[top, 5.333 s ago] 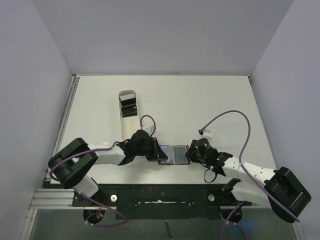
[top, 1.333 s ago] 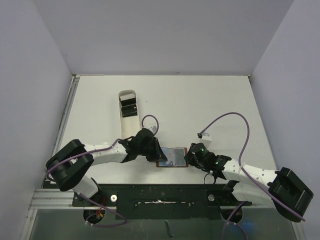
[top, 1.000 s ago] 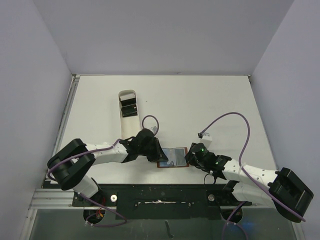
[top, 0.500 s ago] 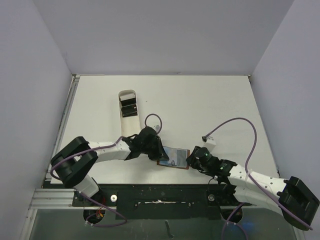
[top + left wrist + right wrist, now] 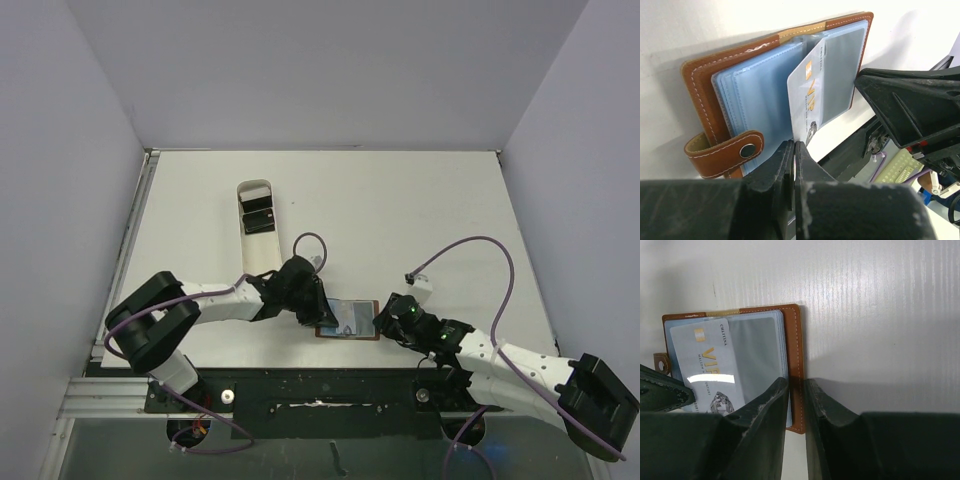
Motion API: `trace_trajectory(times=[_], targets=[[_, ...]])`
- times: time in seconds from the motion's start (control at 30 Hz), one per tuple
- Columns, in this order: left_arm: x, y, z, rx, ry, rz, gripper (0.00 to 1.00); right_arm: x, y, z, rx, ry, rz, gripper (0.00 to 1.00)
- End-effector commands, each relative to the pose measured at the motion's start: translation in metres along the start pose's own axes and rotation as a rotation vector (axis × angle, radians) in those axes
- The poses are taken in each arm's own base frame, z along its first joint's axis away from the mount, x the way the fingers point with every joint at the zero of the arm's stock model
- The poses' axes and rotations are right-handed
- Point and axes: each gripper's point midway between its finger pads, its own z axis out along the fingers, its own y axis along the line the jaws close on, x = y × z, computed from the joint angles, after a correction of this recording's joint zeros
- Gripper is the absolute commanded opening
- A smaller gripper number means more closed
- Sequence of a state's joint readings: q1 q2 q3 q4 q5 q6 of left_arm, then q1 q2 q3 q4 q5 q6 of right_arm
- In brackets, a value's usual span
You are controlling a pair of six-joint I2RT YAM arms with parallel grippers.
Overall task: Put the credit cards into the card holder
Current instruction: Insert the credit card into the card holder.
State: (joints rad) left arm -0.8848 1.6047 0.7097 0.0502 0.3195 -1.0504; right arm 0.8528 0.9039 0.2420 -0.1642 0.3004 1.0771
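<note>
At the near edge of the worktop [image 5: 420, 210], the open card holder [image 5: 697, 95] lies flat between the two arms, brown cover down, pale blue pockets up and its closure tab [image 5: 725, 152] toward the left arm. The left hand [image 5: 794, 145] is just beside that tab side and nearer to the pockets. Its fingers are closed hard on one corner of a pale card marked VIP [image 5: 812, 90]. That credit card stands tilted on the pockets, its long axis running along the fold, between the holder's front and back edges. Whether its leading edge has entered a slot cannot be told. My judgement is that the next push must run across that long axis, long edge first, toward the right arm.

On the opposite side, the right hand [image 5: 797, 385] sits over the holder's right brown border, its fingers a narrow gap apart with the leather showing between them. Whether it pinches the border or only presses it I cannot tell.

Farther back, well apart from both hands, a long white tray [image 5: 256, 184] holds more dark credit cards [image 5: 258, 220].
</note>
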Motion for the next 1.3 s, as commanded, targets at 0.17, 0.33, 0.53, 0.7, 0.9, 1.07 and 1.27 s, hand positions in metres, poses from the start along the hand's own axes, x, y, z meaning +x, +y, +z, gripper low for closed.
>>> trace_trajectory(times=[0.17, 0.33, 0.53, 0.7, 0.9, 1.07, 1.27], targets=[[-0.002, -0.015, 0.005, 0.050, 0.001, 0.019, 0.00, -0.017, 0.014, -0.010, -0.032, -0.060, 0.016, 0.24], [0.000, -0.015, 0.007, 0.052, 0.027, 0.036, 0.00, -0.008, 0.010, -0.005, -0.026, -0.032, 0.017, 0.25], [0.005, -0.012, 0.001, 0.035, 0.056, 0.066, 0.00, -0.004, 0.005, -0.002, 0.000, -0.027, 0.012, 0.25], [0.005, -0.015, 0.003, 0.034, 0.075, 0.083, 0.00, -0.006, 0.006, -0.001, 0.000, -0.037, 0.009, 0.25], [0.003, -0.019, 0.014, 0.043, 0.088, 0.086, 0.00, -0.006, 0.010, -0.001, -0.022, -0.037, 0.017, 0.25], [0.001, -0.020, 0.019, 0.035, 0.102, 0.102, 0.00, -0.008, 0.010, -0.001, -0.016, -0.047, 0.015, 0.25], [0.007, -0.005, 0.011, -0.002, 0.127, 0.137, 0.00, -0.013, 0.003, -0.004, 0.013, -0.068, -0.004, 0.24]])
